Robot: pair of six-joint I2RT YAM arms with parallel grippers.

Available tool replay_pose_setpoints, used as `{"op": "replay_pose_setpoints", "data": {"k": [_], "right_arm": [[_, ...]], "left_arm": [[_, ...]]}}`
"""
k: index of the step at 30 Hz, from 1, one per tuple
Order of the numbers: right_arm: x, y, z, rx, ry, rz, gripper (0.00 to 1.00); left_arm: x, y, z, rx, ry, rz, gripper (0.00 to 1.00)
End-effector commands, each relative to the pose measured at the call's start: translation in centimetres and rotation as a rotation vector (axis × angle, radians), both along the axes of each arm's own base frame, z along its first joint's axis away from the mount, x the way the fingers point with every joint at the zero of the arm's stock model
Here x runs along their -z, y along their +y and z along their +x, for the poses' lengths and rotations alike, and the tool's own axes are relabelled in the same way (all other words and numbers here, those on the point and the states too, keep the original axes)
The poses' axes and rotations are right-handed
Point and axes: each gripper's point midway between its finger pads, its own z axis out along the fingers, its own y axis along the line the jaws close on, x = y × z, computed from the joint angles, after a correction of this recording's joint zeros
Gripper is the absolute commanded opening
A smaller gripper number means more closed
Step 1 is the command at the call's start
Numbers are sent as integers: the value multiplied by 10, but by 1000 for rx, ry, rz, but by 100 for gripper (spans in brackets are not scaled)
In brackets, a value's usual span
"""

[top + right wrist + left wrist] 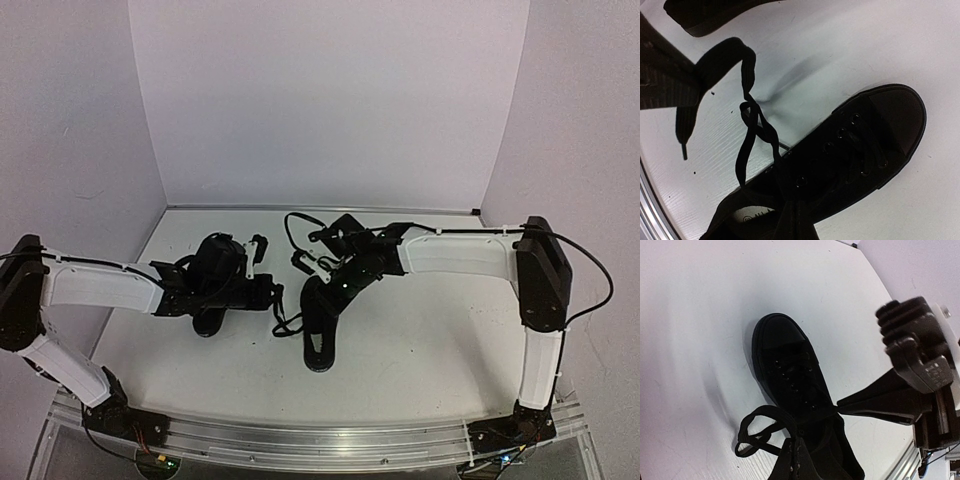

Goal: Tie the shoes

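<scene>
early stage: no bow yet. left fingers (pixel 795 462) and right fingers (pixel 792 222) pinched tight on loose laces (pixel 752 125) of shoe (pixel 320 340) at centre of tabletop (pixel 420 350), toe toward 12 o'clock. knotting left to do; second shoe (pixel 212 320) at 9 o'clock too.

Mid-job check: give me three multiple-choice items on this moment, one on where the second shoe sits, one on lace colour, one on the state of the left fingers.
1. The second shoe lies:
A) under the left arm
B) against the back wall
C) hanging in the air

2. The lace is:
A) white
B) red
C) black

3. The left fingers are:
A) spread wide
B) shut on the lace
C) out of view

Answers:
1 A, the top view shows it beneath that arm.
2 C, it is black in both wrist views.
3 B, the right wrist view shows the lace pinched between them.
</scene>
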Motion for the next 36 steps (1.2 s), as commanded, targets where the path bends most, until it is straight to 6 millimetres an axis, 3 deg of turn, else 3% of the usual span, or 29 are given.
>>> {"op": "replay_pose_setpoints", "data": {"k": [1,10,20,30,36], "right_arm": [[-26,6,4,22,-21,105,0],[-30,5,2,42,-21,150,0],[-32,1,2,81,-32,182,0],[-38,-2,2,91,-63,215,0],[-43,-5,0,93,-82,238,0]], "left_arm": [[-31,-8,33,-123,-54,-79,0],[-14,-33,55,-199,32,-150,0],[-9,-43,66,-246,60,-252,0],[5,-57,66,-209,122,-278,0],[10,-72,50,-105,185,-321,0]]}}
